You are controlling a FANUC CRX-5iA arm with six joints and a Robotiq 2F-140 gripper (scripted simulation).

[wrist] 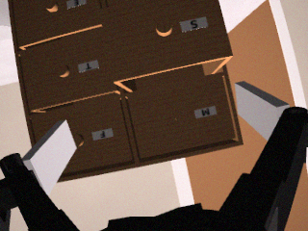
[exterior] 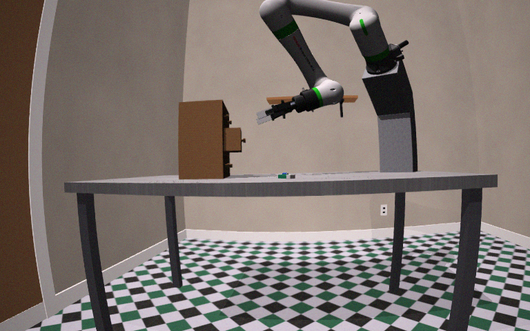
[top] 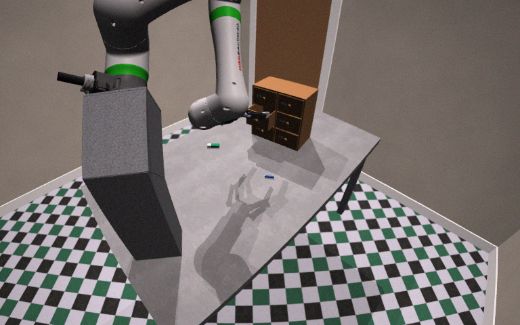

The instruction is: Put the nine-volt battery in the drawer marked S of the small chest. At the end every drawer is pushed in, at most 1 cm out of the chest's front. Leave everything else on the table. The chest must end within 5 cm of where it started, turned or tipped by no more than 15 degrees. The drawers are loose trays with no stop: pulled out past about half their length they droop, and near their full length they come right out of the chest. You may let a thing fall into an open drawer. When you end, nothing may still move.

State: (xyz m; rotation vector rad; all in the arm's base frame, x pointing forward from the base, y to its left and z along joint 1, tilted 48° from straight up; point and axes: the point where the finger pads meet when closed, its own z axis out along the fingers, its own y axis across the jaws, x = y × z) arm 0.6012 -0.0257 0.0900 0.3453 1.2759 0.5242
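Exterior view | we log drawer S (exterior: 233, 139) part-out for loading | gripper (exterior: 265, 116) wide, empty | battery (top: 212, 145) near table's far edge

Pincer (exterior: 266, 115) wide open, empty

table (top: 344, 145): grey, dark legs | on it: small chest (top: 295, 90), green-and-white thing (top: 212, 145), little blue thing (top: 269, 176), robot's grey stand (top: 118, 134)
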